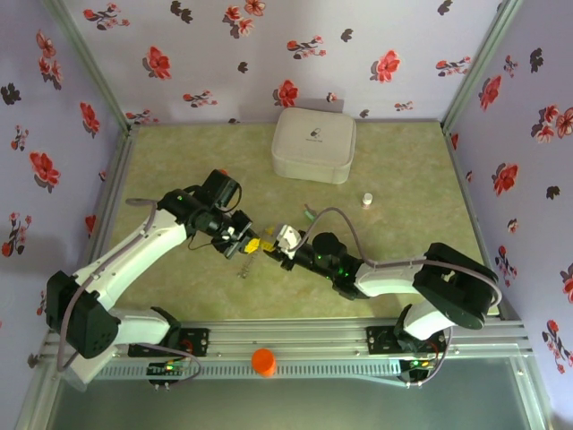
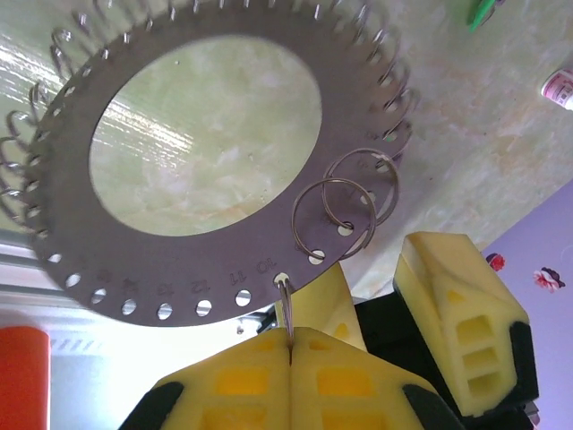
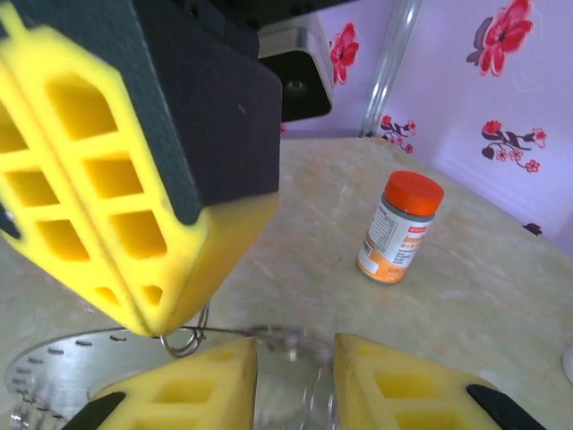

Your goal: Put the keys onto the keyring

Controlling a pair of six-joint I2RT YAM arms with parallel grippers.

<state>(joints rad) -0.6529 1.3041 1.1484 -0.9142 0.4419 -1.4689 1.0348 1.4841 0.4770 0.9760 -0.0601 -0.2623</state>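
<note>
The keyring (image 2: 192, 269) is a flat grey metal ring plate with numbered holes and several small wire rings along its rim, held up above the table. My left gripper (image 2: 291, 345) is shut on one wire ring threaded through a hole in the plate. Seen from above, my left gripper (image 1: 240, 240) and right gripper (image 1: 273, 246) meet at mid table, with the keyring (image 1: 243, 266) hanging below. My right gripper (image 3: 295, 385) stands open, the plate's blurred rim between its fingers. A green key head (image 2: 483, 11) lies on the table beyond; the green key (image 1: 309, 212) sits behind the right wrist.
A white case (image 1: 313, 145) stands at the back. A small white vial (image 1: 366, 199) stands right of centre. An orange-capped bottle (image 3: 400, 228) stands on the table past the grippers. An orange knob (image 1: 263, 360) sits on the front rail.
</note>
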